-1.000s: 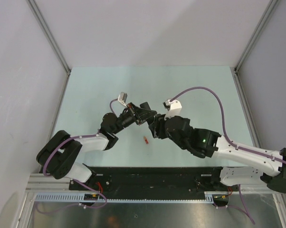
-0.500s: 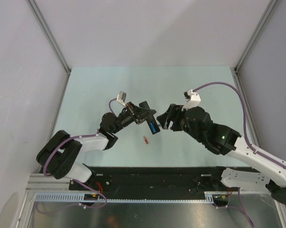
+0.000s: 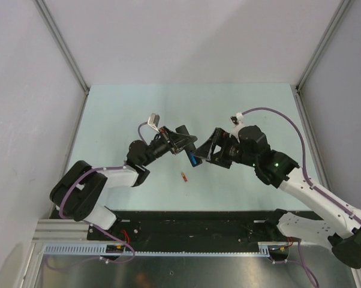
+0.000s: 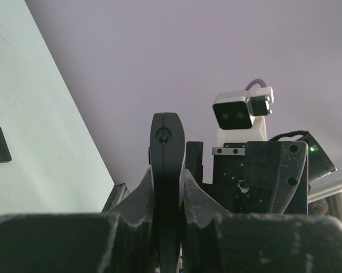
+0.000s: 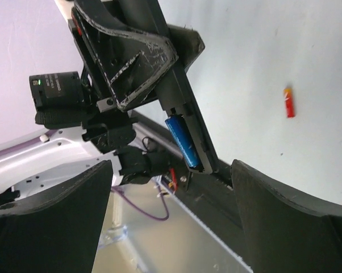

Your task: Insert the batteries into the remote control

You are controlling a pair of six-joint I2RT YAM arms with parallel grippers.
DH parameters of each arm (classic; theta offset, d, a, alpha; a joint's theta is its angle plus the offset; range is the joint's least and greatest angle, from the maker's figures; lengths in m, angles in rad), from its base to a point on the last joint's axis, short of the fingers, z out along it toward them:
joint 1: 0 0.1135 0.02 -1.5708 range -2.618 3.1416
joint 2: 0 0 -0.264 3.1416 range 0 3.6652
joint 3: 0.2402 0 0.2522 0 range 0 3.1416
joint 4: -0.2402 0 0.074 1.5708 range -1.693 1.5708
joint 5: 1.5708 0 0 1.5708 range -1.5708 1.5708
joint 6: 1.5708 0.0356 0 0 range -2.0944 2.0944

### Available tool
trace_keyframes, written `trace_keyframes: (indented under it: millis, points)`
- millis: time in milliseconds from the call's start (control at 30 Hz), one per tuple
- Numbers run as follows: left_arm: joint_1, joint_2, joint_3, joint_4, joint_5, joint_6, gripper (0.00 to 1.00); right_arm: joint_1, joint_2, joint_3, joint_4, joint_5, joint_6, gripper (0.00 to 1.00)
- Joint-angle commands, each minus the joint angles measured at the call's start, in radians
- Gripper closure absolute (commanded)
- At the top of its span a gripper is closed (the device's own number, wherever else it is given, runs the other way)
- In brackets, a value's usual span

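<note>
**One blue cell in, red-orange one waiting on the surface**

The remote control (image 5: 179, 94) is up in the air, not lying down. My left claw (image 3: 180, 143) is clamped on it edge-on and tilts it so the open battery slot faces my right side. In that slot sits one blue battery (image 5: 183, 142), lying lengthwise near the lower end. I can't tell from here whether it's pushed fully home.

My right claw (image 3: 206, 149) hangs just beside the remote with its jaws wide apart and nothing between them.

The red-orange battery (image 5: 288, 102) lies by itself on the pale green surface (image 5: 262, 45), below the remote and apart from both arms. I reckon that's the next one to fetch.

How I'd do it:
- Pinch the cell across its middle so both ends stick out.
- Line its long axis up with the slot before coming in.
- Hold the remote dead steady in the left claw.
- Watch that I don't knock the blue one out.

I can't read the polarity marks from these views.
</note>
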Motion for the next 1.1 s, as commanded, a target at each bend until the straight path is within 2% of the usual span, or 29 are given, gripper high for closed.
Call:
trace_keyframes:
  millis: [0,167,600,1067]
  points:
    - [0.012,0.002,0.034,0.063,0.023,-0.014,1.0,-0.03,0.042,-0.013,0.074,-0.196,0.067,0.11]
    - [0.012,-0.001,0.039,0.064,0.026,-0.003,1.0,-0.046,0.079,-0.054,0.118,-0.253,0.104,0.1]
    - [0.012,-0.01,0.03,0.064,0.027,0.013,1.0,-0.066,0.094,-0.082,0.21,-0.204,0.202,0.11]
    - [0.012,-0.045,0.025,0.064,0.026,0.02,1.0,-0.081,0.122,-0.119,0.238,-0.181,0.239,0.19]
